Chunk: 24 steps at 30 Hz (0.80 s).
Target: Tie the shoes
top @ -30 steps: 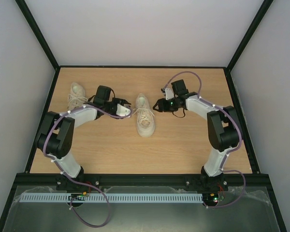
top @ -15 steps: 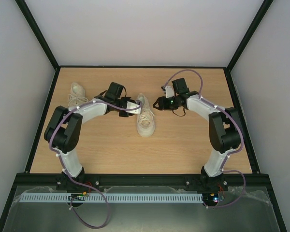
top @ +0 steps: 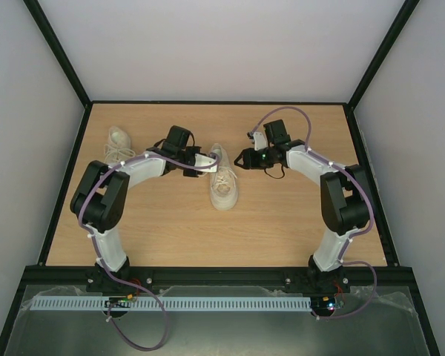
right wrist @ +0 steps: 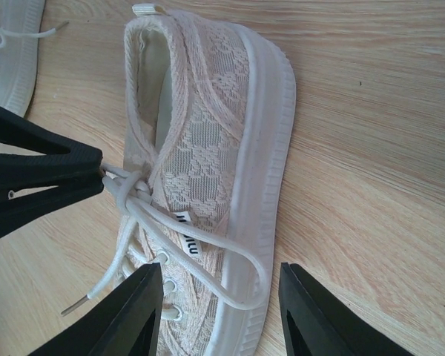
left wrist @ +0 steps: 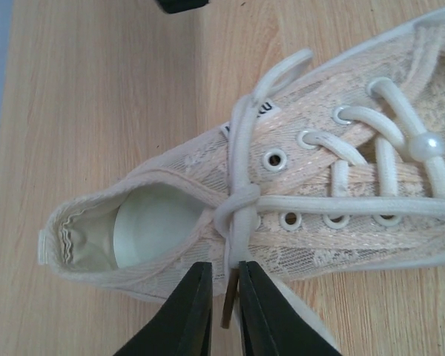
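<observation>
At table (top: pixel 282 215) centre | left gripper (left wrist: pixel 224 268) pinches lace (left wrist: pixel 239 156) | right gripper (right wrist: pixel 219 273) spread wide beside shoe (right wrist: pixel 208 133)

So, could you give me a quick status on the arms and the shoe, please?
Left gripper shut on the lace by the knot. Right gripper open, beside the shoe. No bow yet. Nothing in the way.

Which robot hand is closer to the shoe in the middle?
Left. The left gripper is at the middle shoe, its fingers pinching the lace near the heel opening. The right gripper hangs just off the shoe's other side, fingers open, holding nothing.
</observation>
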Each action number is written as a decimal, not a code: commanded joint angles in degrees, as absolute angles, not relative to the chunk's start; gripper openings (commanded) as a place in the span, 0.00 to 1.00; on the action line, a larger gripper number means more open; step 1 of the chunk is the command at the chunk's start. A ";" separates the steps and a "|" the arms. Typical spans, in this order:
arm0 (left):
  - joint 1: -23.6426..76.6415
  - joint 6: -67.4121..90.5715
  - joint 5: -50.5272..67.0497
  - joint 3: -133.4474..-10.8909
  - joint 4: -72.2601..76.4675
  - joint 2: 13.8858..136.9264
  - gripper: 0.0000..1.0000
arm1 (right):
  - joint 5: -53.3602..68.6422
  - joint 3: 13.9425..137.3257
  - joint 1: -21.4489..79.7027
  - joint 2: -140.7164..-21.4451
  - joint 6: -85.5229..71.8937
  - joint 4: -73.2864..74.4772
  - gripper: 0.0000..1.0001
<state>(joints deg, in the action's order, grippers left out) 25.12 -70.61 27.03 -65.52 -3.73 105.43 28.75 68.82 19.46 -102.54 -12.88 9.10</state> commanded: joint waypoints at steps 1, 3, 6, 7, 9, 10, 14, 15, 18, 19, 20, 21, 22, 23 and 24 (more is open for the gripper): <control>25.62 -71.11 27.45 -64.51 -2.36 105.74 0.07 | 30.39 69.44 19.16 -102.76 -12.41 10.84 0.45; 25.66 -71.55 27.59 -63.83 -2.44 105.05 0.02 | 30.31 69.48 19.16 -102.75 -12.31 10.89 0.45; 25.58 -72.40 27.59 -63.11 -2.92 104.15 0.02 | 30.47 69.44 19.16 -102.80 -12.31 10.90 0.45; 25.58 -72.34 27.60 -62.96 -3.09 103.95 0.02 | 30.47 69.43 19.17 -102.75 -12.34 10.90 0.45; 25.45 -72.27 27.54 -63.11 -3.84 103.60 0.02 | 30.64 69.43 19.16 -102.78 -12.39 10.82 0.45; 25.29 -72.03 27.47 -63.11 -4.06 103.28 0.02 | 30.66 69.41 19.16 -102.75 -12.41 10.90 0.45; 24.17 -72.64 27.28 -62.80 -5.67 102.04 0.02 | 30.71 69.27 19.16 -102.79 -12.54 10.82 0.45; 23.97 -72.97 27.23 -62.61 -5.88 101.78 0.02 | 30.88 69.30 19.16 -102.90 -12.54 10.81 0.45; 23.82 -73.45 26.90 -61.43 -6.42 100.71 0.02 | 31.33 69.45 19.16 -103.25 -12.55 10.81 0.45; 23.74 -73.59 26.83 -61.08 -6.77 100.23 0.02 | 31.68 69.39 19.16 -103.28 -12.49 10.82 0.45; 23.67 -73.69 26.77 -60.60 -7.23 99.74 0.02 | 32.03 69.40 19.17 -103.28 -12.48 10.74 0.45; 23.65 -73.80 26.72 -60.13 -7.67 99.16 0.02 | 32.41 69.23 19.16 -103.15 -12.50 10.60 0.46; 23.64 -73.89 26.80 -59.57 -8.11 98.62 0.02 | 32.72 69.13 19.16 -103.06 -12.58 10.44 0.46; 23.64 -73.91 26.78 -58.90 -8.36 98.02 0.02 | 33.01 69.04 19.16 -102.95 -12.66 10.27 0.46; 23.64 -73.86 26.86 -58.34 -8.60 97.48 0.02 | 33.46 68.93 19.16 -102.80 -12.78 9.95 0.47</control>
<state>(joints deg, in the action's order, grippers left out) 24.08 -72.82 26.46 -60.60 -5.45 100.77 30.70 68.82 19.46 -102.67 -12.88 9.08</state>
